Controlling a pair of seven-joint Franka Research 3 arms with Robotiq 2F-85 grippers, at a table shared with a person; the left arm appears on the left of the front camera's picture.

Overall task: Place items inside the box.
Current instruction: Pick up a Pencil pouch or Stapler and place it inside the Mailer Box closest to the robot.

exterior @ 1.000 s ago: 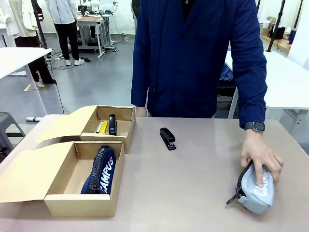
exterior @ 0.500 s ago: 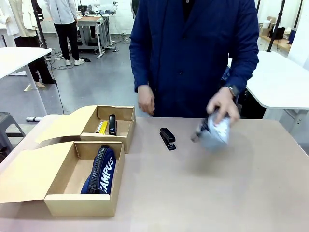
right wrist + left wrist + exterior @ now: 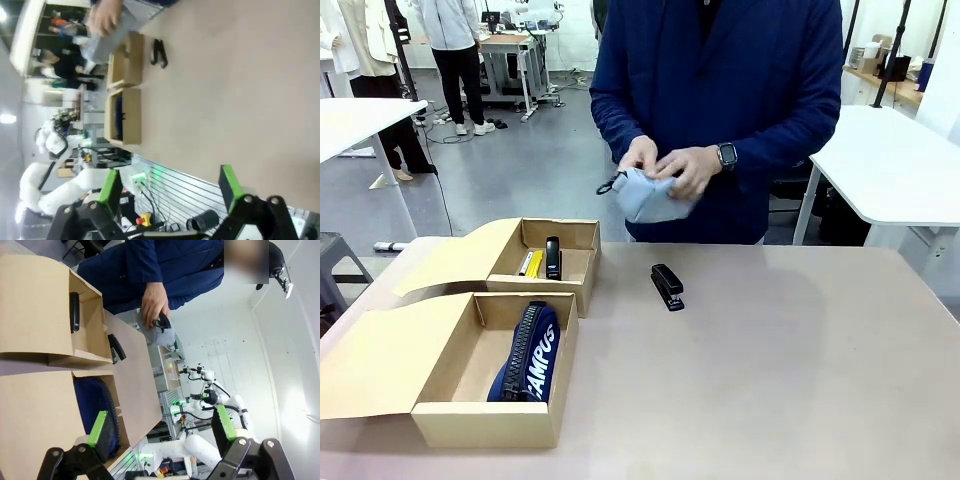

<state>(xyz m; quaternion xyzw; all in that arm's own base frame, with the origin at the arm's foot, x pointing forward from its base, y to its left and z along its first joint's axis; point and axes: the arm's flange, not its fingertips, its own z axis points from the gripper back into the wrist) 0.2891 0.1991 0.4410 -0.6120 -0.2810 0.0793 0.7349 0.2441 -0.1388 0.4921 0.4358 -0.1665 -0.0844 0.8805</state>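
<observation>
The person holds the grey zip pouch (image 3: 645,193) in both hands above the table's far edge. A small black stapler (image 3: 667,286) lies on the table mid-way, right of the boxes. The navy "CAMPUS" pouch (image 3: 527,352) lies in the near open cardboard box (image 3: 450,422). The far box (image 3: 583,291) holds the yellow utility knife (image 3: 532,263) and a black oblong item (image 3: 553,257). My left gripper (image 3: 161,425) is open, held high on the near side of the boxes. My right gripper (image 3: 170,186) is open above bare table, far from the stapler (image 3: 159,52).
Both boxes have their lids folded out to the left (image 3: 370,365). The tan table (image 3: 770,380) is bare to the right of the stapler. White tables (image 3: 900,160) and people stand in the background.
The person picked the grey pouch up from the table's right side, carried it left and up, and now holds it in both hands at chest height.
</observation>
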